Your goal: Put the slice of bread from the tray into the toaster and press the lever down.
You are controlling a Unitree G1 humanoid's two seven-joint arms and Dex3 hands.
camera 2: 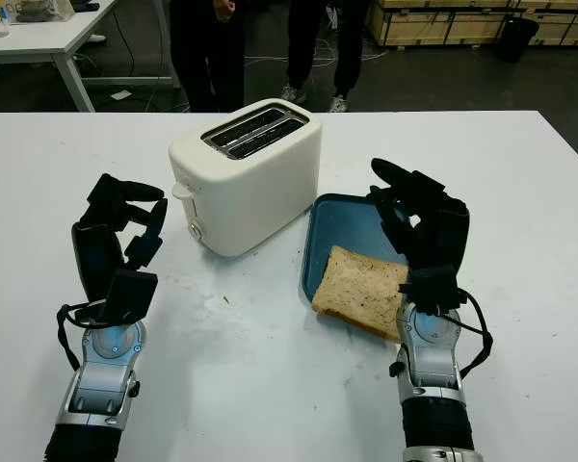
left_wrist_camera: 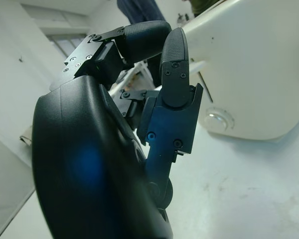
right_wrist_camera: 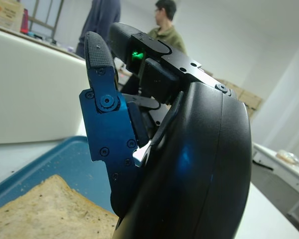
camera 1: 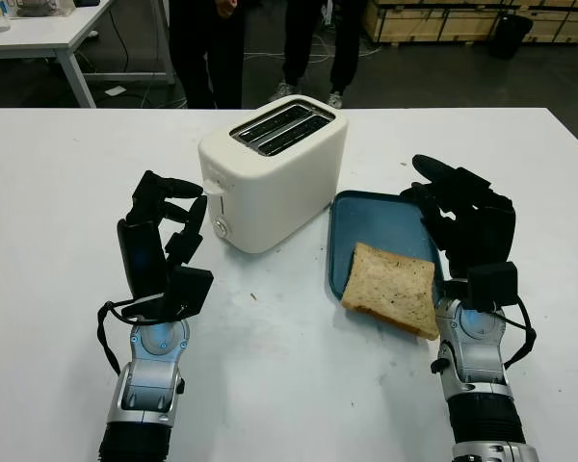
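A cream two-slot toaster [camera 1: 275,173] stands on the white table [camera 1: 67,183], turned at an angle, with its lever [camera 1: 212,190] raised at the top of the slot on the end face and a round dial [camera 1: 220,227] lower on that face. Just right of the toaster lies a blue tray [camera 1: 366,217]. The slice of bread [camera 1: 393,287], brown and speckled, lies on the tray's near part, its near corner overhanging the rim toward the right hand.

The left hand [camera 1: 164,236] stands upright just left of the toaster's lever end, palm facing the toaster, near it but apart; it holds nothing, and its fingers [left_wrist_camera: 175,59] curl inward at the tips. The right hand [camera 2: 419,226] stands upright at the tray's right edge, just beside the bread; its fingers bend forward over the tray and grasp nothing.

Beyond the far table edge stand two people's legs [camera 1: 207,48] in dark trousers, with another table [camera 1: 48,34] at far left and wooden crates [camera 1: 443,19] at far right
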